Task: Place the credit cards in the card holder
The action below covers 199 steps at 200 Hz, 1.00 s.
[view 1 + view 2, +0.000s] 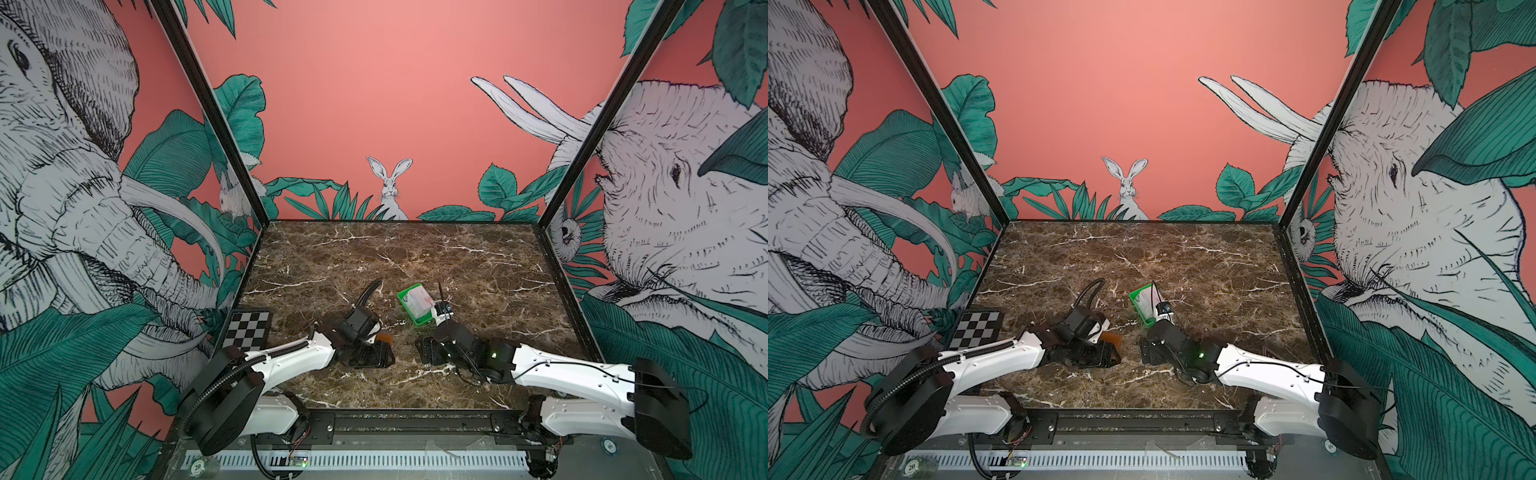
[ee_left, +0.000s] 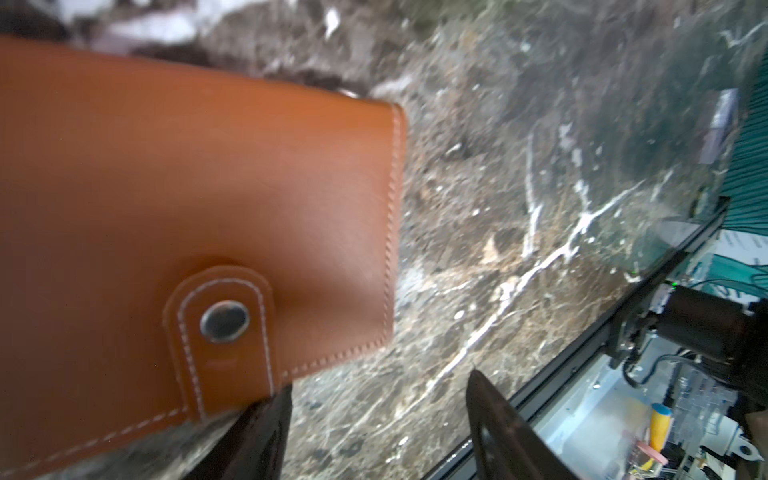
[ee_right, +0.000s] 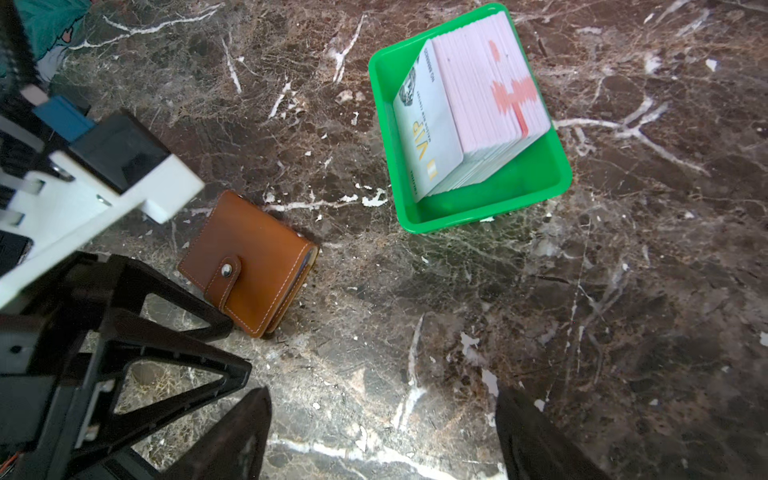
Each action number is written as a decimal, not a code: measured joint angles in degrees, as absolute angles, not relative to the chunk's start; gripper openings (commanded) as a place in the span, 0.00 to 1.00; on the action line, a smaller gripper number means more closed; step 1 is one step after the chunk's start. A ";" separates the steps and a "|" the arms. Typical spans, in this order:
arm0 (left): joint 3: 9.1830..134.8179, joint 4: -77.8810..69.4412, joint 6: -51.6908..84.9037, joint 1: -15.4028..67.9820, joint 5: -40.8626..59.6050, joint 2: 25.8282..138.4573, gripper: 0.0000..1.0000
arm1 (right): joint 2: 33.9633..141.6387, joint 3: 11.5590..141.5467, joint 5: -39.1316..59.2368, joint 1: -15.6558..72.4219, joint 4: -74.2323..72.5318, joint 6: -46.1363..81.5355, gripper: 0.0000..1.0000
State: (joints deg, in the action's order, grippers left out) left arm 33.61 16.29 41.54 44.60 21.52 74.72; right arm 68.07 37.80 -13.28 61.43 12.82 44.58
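Note:
The card holder, a tan wallet snapped shut by its tab, lies flat on the marble table; it also fills the left wrist view and peeks out in both top views. My left gripper is open, one finger right beside the holder's edge and only bare marble between the jaws. The credit cards stand as a leaning stack in a green tray. My right gripper hangs open over bare marble, right of the holder and in front of the tray.
The green tray sits mid-table, just behind the right wrist. A black-and-white checkerboard lies at the left edge. Patterned walls enclose three sides, and a black rail runs along the front edge.

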 measured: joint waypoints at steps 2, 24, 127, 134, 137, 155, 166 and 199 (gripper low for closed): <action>33.87 16.34 41.54 44.60 21.61 74.74 0.67 | 68.07 37.74 -13.26 61.43 12.82 44.56 0.83; 37.43 17.69 40.25 44.60 21.37 74.76 0.67 | 68.07 37.56 -12.82 61.43 12.82 44.49 0.83; 47.46 25.76 27.88 34.74 16.45 83.74 0.71 | 68.82 37.56 -8.69 61.45 10.81 44.34 0.86; 48.34 26.20 27.09 34.65 15.94 85.01 0.71 | 69.10 37.56 -8.54 61.45 10.63 44.40 0.86; 48.82 26.50 26.70 34.65 15.70 85.60 0.71 | 69.21 37.56 -8.49 61.45 10.55 44.49 0.86; 50.98 26.98 24.77 34.22 14.68 88.36 0.72 | 70.28 37.56 -8.12 61.47 9.93 44.60 0.86; 52.07 27.03 23.81 33.87 14.46 89.82 0.72 | 70.85 37.56 -7.99 61.47 9.80 44.66 0.86; 53.12 27.14 21.91 32.60 14.79 92.95 0.72 | 71.24 37.56 -7.94 61.49 9.78 44.80 0.86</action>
